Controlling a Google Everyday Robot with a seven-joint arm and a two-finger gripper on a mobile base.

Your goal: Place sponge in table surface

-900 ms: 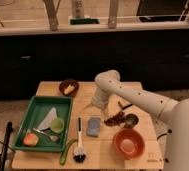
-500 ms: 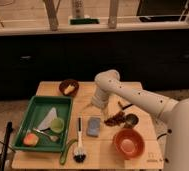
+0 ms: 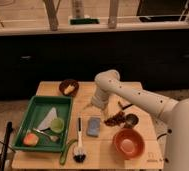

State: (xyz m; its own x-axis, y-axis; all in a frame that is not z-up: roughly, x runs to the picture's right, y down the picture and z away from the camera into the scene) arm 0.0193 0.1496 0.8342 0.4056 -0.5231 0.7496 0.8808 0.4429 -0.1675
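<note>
- The sponge (image 3: pixel 93 126) lies flat on the counter (image 3: pixel 103 156), its long axis running front to back, between the brush (image 3: pixel 79 145) and the orange bowl (image 3: pixel 128 143).
- The white arm (image 3: pixel 138 97) bends at the elbow and points downward.
- The pincer (image 3: pixel 98 103) hangs just behind the sponge, apart from it.
- Whether the pincer is wide or narrow, I cannot tell.

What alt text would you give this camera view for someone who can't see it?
A white robot arm reaches from the right over a light wooden table surface, its gripper low near the middle, behind a blue-grey sponge lying on the wood. A green tray sits at the view's left, an orange bowl at front right.
</note>
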